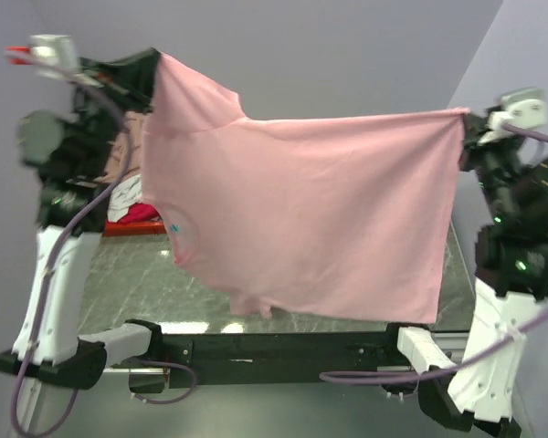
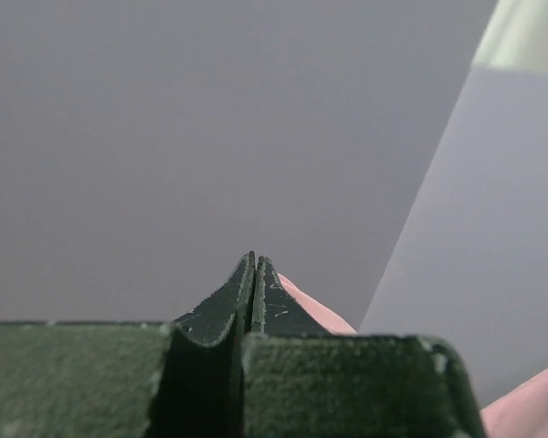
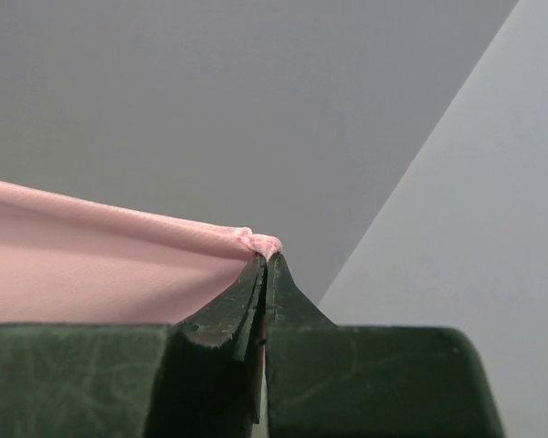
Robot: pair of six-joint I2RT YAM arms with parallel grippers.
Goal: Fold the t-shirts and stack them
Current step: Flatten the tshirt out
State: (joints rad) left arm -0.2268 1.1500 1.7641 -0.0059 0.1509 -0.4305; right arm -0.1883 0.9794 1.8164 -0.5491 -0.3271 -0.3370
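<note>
A light pink t-shirt (image 1: pixel 310 214) hangs spread in the air between both arms, high above the table; its small blue-white neck label (image 1: pixel 175 229) shows at the lower left. My left gripper (image 1: pixel 153 66) is shut on the shirt's upper left corner; in the left wrist view its jaws (image 2: pixel 254 265) are pressed together with pink cloth (image 2: pixel 315 310) beside them. My right gripper (image 1: pixel 468 119) is shut on the upper right corner; in the right wrist view its jaws (image 3: pixel 267 260) pinch the bunched pink hem (image 3: pixel 256 241).
A red basket (image 1: pixel 132 224) holding magenta and white cloth sits behind the shirt at the left of the marble-patterned table (image 1: pixel 137 287). A tan cloth (image 1: pixel 119 155) shows behind the left arm. Grey walls stand behind and at the right.
</note>
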